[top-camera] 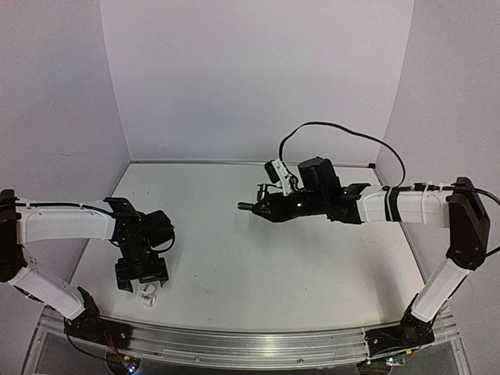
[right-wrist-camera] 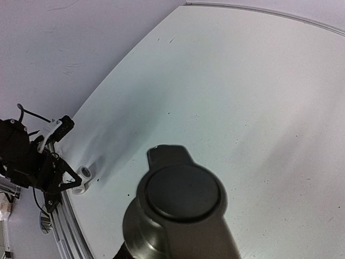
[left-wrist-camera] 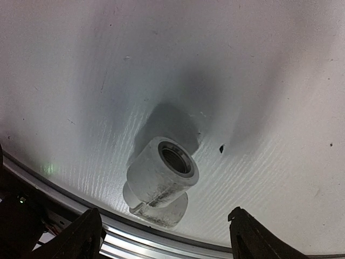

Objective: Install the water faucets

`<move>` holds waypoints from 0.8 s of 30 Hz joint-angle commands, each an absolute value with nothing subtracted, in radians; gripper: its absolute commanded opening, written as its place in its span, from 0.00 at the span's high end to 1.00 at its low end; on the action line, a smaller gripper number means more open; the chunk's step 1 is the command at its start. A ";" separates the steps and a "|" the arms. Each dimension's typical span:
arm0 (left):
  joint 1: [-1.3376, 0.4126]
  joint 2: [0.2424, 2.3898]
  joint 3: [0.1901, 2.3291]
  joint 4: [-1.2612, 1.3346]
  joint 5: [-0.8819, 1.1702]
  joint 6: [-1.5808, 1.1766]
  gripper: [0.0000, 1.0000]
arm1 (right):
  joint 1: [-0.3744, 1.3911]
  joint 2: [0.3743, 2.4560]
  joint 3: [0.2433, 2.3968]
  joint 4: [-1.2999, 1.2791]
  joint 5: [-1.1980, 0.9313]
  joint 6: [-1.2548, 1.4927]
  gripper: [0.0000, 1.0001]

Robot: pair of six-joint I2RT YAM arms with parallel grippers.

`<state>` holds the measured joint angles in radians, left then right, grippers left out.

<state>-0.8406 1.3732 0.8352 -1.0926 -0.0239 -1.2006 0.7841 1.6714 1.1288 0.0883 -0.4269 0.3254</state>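
Water faucets: white fitting [left-wrist-camera: 161, 181] lies on the desk [top-camera: 234, 266] beside its near-left rail [top-camera: 234, 344]; dark grey tap [right-wrist-camera: 180, 199] hangs above mid-desk.
Left tool [top-camera: 142, 278]: spread wide, fitting ahead between its fingers [left-wrist-camera: 81, 237].
Right tool [top-camera: 262, 207]: clamped on the tap.
Desk: white, open around both; pale walls [top-camera: 250, 78] behind.

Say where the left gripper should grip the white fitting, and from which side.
Grip the fitting by its round barrel, clamping the two curved sides, with the left gripper coming down from above. It lies on the table with its threaded mouth tilted up; best leave that mouth uncovered.
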 commanded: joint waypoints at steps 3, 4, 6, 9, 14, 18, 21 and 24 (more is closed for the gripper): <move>-0.871 1.468 0.810 -1.012 -0.059 -1.148 0.19 | 0.784 1.605 1.119 0.171 -0.468 0.317 1.00; -0.871 1.475 0.805 -0.995 -0.069 -1.133 0.19 | 0.784 1.601 1.113 0.176 -0.469 0.317 1.00; -0.871 1.493 0.801 -0.964 -0.083 -1.107 0.23 | 0.784 1.593 1.104 0.182 -0.469 0.321 1.00; -0.871 1.526 0.779 -0.917 -0.082 -1.086 0.26 | 0.784 1.580 1.091 0.185 -0.475 0.326 1.00; -0.864 1.584 0.793 -0.857 -0.109 -1.052 0.36 | 0.784 1.551 1.067 0.189 -0.468 0.339 1.00; -0.864 1.655 0.903 -0.834 -0.177 -0.950 0.51 | 0.784 1.539 1.052 0.190 -0.456 0.343 1.00; -0.865 1.770 1.042 -0.830 -0.233 -0.813 0.65 | 0.784 1.524 1.043 0.190 -0.437 0.342 1.00; -0.865 1.878 1.179 -0.815 -0.303 -0.696 0.73 | 0.784 1.497 1.032 0.188 -0.408 0.340 1.00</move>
